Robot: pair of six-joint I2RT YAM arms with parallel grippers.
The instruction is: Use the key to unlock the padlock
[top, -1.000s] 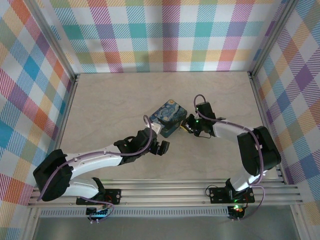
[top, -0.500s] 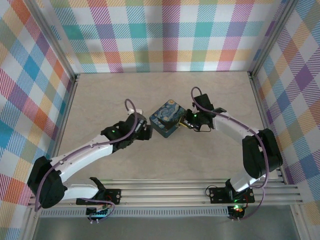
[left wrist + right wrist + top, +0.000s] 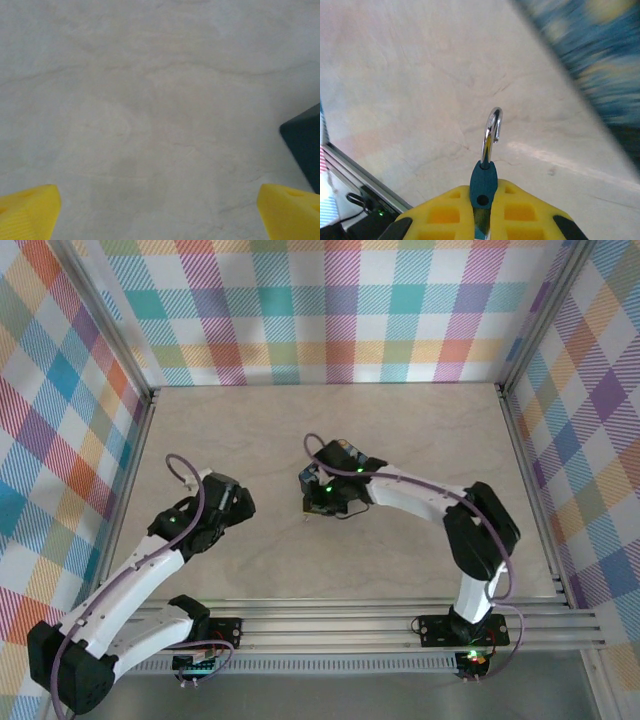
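Two arms share the pale table. The left arm lies folded toward 8 o'clock, well apart from the work. Its left gripper hangs well above bare tabletop, yellow fingertips spread wide and holding nothing. The right arm reaches from 4 o'clock across to the table's middle, elbow out, passing over the dark-blue box. Its right gripper sits just at 7 o'clock of that box, tipped down toward the surface. Between its closed pads stands the padlock, pinched by the broad faces of its blue body. In the wrist view the thin shackle points to 12 o'clock, clear of the table. I judge the lock light, rigid and rather slick, so it could swivel in the grip. The body's broad faces look the best place to hold it, which leaves the keyhole end free.
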